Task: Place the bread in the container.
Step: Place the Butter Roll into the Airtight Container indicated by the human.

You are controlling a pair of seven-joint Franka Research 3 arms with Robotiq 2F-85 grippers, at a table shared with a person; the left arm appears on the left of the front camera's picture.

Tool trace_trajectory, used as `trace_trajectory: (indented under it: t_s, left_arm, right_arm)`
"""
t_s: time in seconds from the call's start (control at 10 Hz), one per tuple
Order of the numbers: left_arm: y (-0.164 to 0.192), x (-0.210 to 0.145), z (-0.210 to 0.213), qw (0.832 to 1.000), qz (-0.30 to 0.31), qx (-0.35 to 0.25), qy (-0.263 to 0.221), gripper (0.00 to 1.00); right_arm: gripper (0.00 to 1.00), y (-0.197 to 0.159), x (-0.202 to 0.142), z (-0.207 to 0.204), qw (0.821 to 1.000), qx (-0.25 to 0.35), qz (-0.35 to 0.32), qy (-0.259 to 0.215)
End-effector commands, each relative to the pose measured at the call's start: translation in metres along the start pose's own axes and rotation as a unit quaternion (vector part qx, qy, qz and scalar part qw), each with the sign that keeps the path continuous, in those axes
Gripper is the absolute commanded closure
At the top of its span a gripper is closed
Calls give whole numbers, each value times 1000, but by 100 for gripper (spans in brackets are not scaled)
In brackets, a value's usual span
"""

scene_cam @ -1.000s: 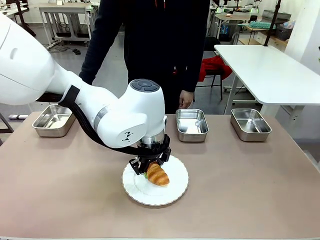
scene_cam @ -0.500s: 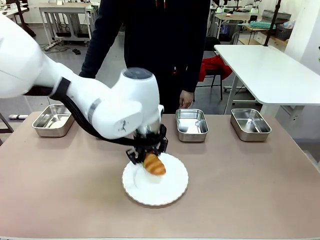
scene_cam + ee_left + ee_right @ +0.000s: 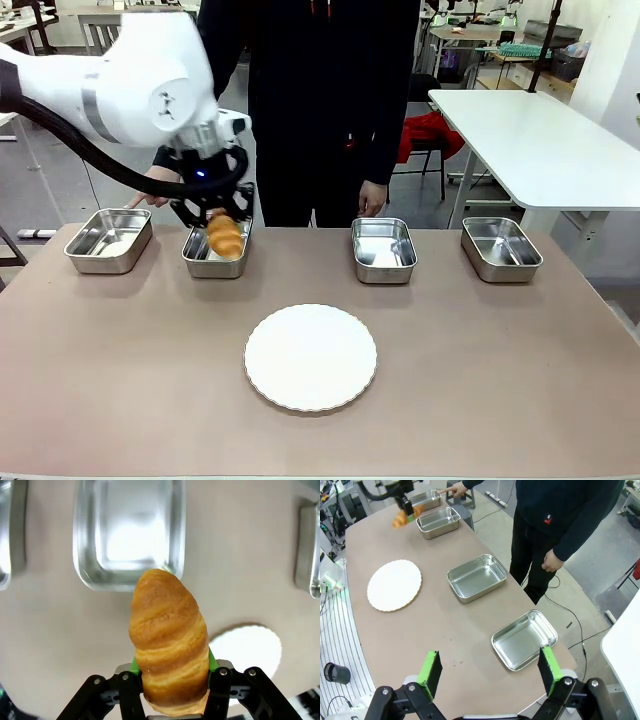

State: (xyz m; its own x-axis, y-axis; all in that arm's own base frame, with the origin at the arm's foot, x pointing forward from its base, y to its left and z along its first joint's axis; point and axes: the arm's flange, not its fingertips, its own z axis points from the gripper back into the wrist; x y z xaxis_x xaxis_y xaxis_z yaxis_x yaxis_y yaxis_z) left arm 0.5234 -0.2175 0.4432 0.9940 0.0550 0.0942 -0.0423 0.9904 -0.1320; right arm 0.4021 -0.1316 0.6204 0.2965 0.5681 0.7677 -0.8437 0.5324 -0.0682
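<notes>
My left gripper [image 3: 212, 215] is shut on the bread [image 3: 225, 237], a golden-brown ridged croissant that points away from its green pads in the left wrist view [image 3: 170, 640]. It hangs above the near edge of a steel container [image 3: 215, 264], the second pan from the left, which lies just beyond the bread's tip [image 3: 127, 535]. The right wrist view has the bread [image 3: 400, 519] far off beside that container [image 3: 439, 521]. My right gripper [image 3: 490, 672] is open high above the table's right end, with nothing between its fingers.
A bare round white plate [image 3: 311, 357] lies mid-table. Three more steel pans stand along the far edge: far left [image 3: 108, 240], centre right [image 3: 383, 250] and right [image 3: 501, 248]. A person stands behind the table, one hand [image 3: 150, 198] pointing near the two left pans.
My left arm has lifted the bread off the white plate and carried it up and to the back left, over the second pan. The plate is now bare.
</notes>
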Motion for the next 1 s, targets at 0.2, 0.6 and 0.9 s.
trace_trajectory:
  t_s: [0.2, 0.6, 0.9]
  left_arm:
    - [27, 40, 5, 995, -98, -26, 15, 54]
    - [27, 43, -1, 996, -86, -16, 3, 54]
    - [39, 48, 15, 997, -78, 0, -21, 53]
  right_arm:
    - [0, 0, 2, 1, 1000, -1, 4, -4]
    - [0, 0, 2, 1, 1000, -1, 4, -4]
    - [0, 0, 2, 1, 1000, -1, 4, -4]
